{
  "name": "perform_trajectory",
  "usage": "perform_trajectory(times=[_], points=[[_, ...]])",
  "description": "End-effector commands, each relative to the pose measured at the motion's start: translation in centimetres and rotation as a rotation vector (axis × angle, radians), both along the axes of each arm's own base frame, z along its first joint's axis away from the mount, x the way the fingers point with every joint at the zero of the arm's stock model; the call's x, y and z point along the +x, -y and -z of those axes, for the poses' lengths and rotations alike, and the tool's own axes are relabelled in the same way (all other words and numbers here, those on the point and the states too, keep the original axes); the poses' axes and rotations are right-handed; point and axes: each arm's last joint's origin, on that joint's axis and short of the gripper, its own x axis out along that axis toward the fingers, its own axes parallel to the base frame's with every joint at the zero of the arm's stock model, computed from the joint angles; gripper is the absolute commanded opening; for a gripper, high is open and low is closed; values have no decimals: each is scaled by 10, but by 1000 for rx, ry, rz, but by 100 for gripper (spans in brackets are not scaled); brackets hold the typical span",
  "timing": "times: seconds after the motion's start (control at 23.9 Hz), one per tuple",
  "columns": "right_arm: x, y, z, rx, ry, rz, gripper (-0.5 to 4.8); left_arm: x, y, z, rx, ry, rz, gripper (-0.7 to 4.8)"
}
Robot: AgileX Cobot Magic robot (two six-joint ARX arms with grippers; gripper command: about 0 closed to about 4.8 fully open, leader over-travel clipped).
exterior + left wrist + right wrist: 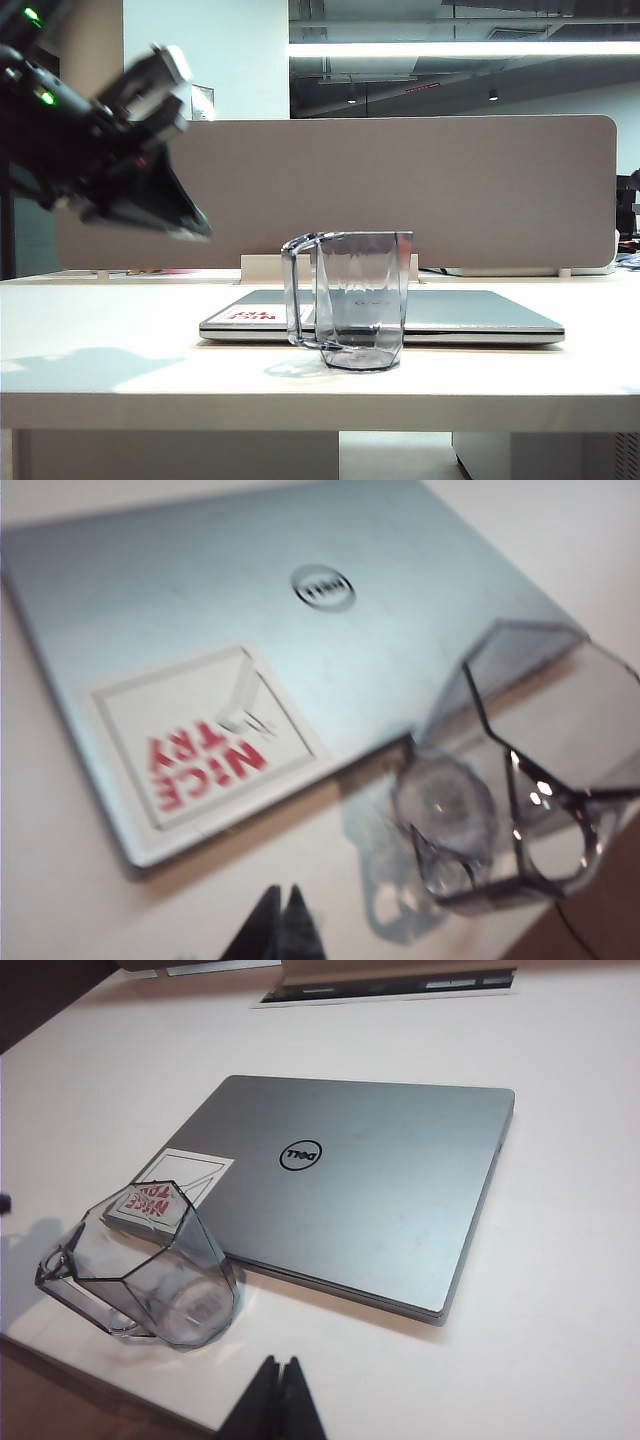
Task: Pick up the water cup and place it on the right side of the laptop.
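Note:
The water cup point(350, 300) is clear grey-blue with faceted walls and stands upright on the table, just in front of the closed silver laptop point(470, 312). Its loop handle faces left. My left gripper point(195, 228) hangs blurred in the air at the upper left, left of the cup, its tips at about the height of the rim. The left wrist view shows its tips point(283, 892) shut and empty, with the cup point(520, 810) and the laptop point(200, 630) beyond. My right gripper point(280, 1362) is also shut and empty, above the table's front edge beside the cup point(150, 1270) and the laptop point(370, 1180).
A grey divider panel point(400, 190) stands along the back of the white table point(100, 340). The laptop lid carries a white sticker with red lettering point(200, 750). The table's front edge point(320, 395) runs close in front of the cup.

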Motion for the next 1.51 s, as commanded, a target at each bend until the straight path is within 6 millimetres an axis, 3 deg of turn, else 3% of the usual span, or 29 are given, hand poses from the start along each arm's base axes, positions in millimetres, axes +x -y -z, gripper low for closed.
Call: perform_trajectory(times=[0.04, 0.46, 0.63, 1.51], points=[[-1, 0, 1, -4, -17, -3, -9, -3, 23, 16, 66, -38, 28, -4], [-2, -3, 2, -5, -24, -26, -9, 2, 58, 43, 75, -54, 43, -4], [-2, -4, 2, -5, -23, -41, -9, 9, 64, 40, 71, -86, 39, -4], [-2, -5, 2, -8, -24, -44, -9, -12, 90, 38, 43, -154, 144, -4]])
